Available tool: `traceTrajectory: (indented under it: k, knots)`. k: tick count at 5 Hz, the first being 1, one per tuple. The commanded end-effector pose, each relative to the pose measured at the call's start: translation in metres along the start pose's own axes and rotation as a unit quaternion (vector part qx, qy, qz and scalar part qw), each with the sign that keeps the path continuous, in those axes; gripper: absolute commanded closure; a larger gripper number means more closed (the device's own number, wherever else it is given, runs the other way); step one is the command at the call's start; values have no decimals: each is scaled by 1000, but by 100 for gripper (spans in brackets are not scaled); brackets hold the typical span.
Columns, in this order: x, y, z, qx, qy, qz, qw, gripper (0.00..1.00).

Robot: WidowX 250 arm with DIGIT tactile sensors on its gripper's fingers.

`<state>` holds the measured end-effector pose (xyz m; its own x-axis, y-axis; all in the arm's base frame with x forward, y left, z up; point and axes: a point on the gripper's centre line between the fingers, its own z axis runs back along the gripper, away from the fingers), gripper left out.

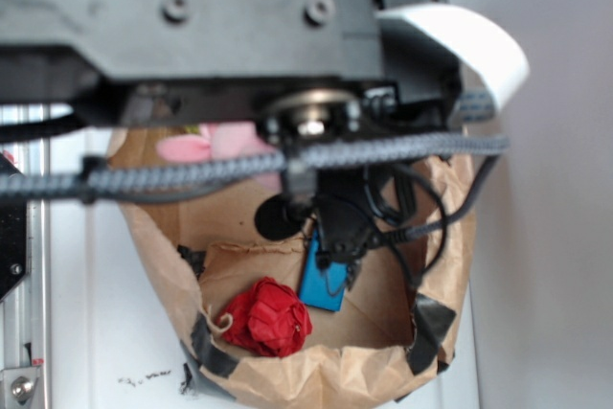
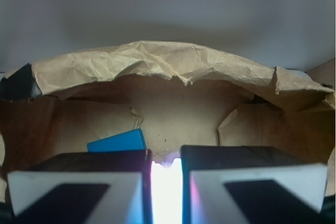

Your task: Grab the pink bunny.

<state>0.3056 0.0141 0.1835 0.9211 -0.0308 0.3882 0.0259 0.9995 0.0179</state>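
In the exterior view, at the far left, a metal rail (image 1: 24, 265) runs down beside the white table (image 1: 86, 332). On that table sits a brown paper bag (image 1: 153, 265) with its top rolled down into a crumpled rim, patched with black tape (image 1: 209, 356) at the front left and front right corners. My arm's black housing (image 1: 192, 16) fills the top of the picture, and a grey braided cable (image 1: 287, 162) stretches across the bag's mouth from left to right.

Just under that housing, at the back left of the bag, the pink bunny (image 1: 206, 144) shows as a soft pink patch, mostly hidden by my arm and the cable. Toward the front, on the bag's floor, lies a red ruffled ball (image 1: 268, 318) with a pale string at its left side. Just right of it, a blue block (image 1: 321, 284) stands tilted, directly below my end effector (image 1: 335, 237), which hangs inside the bag near its middle, close to the bunny.

In the wrist view, the blue block (image 2: 118, 141) peeks out left of center, behind my 2 fingers (image 2: 79, 190). The end effector (image 2: 166, 192) is nearly clenched: only a narrow bright slit remains between the pads, and nothing sits in it. Beyond them rises the bag's far wall (image 2: 173, 66).
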Motion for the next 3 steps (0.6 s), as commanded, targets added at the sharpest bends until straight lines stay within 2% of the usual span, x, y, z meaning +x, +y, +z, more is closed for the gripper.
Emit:
traceTrajectory:
  k: [1,2,3]
  knots:
    - [8,19,34,-9,-47,0,999,100]
    - [5,19,33,-8,-57,2,998,100]
    - [5,19,32,-1,-47,-4,999,100]
